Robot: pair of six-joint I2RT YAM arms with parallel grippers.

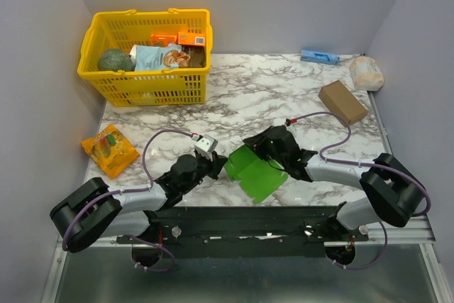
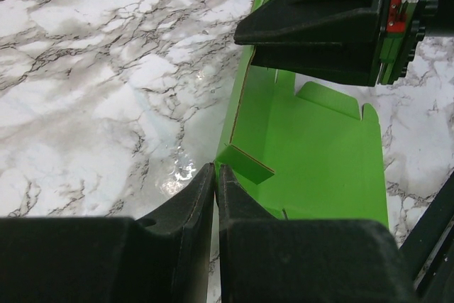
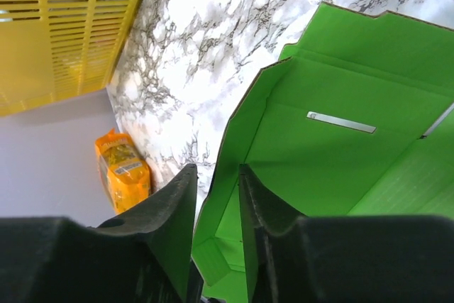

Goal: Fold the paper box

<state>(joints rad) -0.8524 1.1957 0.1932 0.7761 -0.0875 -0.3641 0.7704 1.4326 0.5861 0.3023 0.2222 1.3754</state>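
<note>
The bright green paper box (image 1: 257, 169) lies partly opened on the marble table between my two arms, one side wall (image 3: 241, 140) raised. My left gripper (image 1: 221, 167) is at its left corner. In the left wrist view its jaws (image 2: 216, 167) are pressed together on the lower corner of that wall (image 2: 245, 163). My right gripper (image 1: 250, 145) reaches in from the far right. In the right wrist view its two fingers (image 3: 218, 168) straddle the raised wall's top edge. The inner finger lies against the card, and a gap still shows at the outer finger.
A yellow basket (image 1: 91, 69) holding packets stands at the back left. An orange packet (image 1: 108, 148) lies at the left edge. A brown cardboard box (image 1: 342, 101), a white roll (image 1: 366, 72) and a blue item (image 1: 319, 56) sit at the back right.
</note>
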